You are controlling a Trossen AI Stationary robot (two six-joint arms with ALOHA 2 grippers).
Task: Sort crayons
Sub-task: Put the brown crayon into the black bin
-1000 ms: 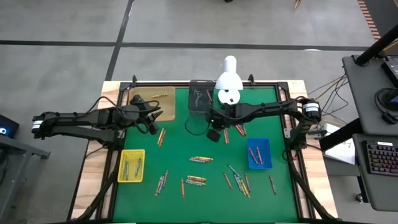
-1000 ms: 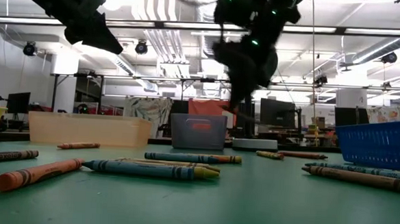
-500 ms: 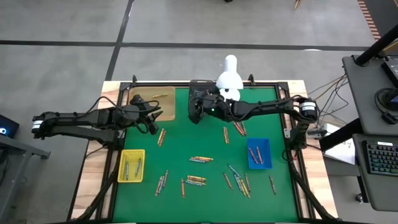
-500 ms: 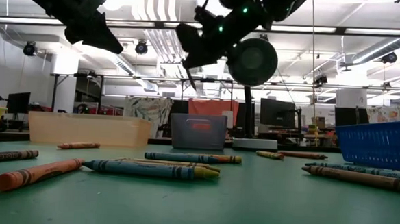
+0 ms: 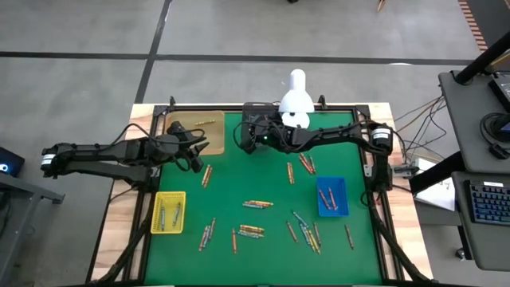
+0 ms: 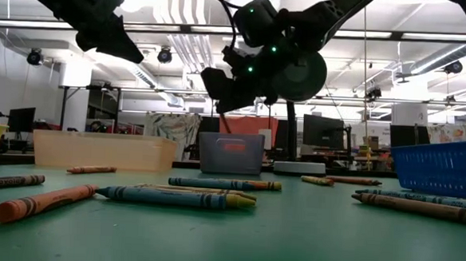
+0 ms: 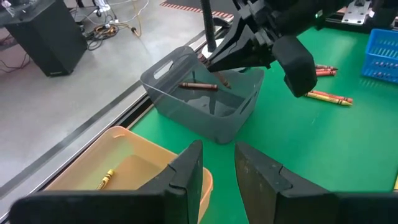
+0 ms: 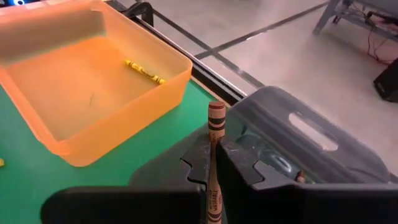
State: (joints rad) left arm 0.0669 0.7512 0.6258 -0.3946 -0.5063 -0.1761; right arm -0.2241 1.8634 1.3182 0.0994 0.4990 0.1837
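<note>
Crayons are being sorted: the right gripper (image 8: 211, 163) pinches a brown crayon (image 8: 215, 155) upright between narrow fingers above the grey bin (image 8: 311, 146), seemingly for dropping.

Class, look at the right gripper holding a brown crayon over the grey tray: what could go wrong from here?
1. The right gripper pinches the brown crayon upright by its upper part; released that way, it may tip over the grey tray's rim.
2. The orange tray stands close beside the grey one, so a bounce might land there.
</note>
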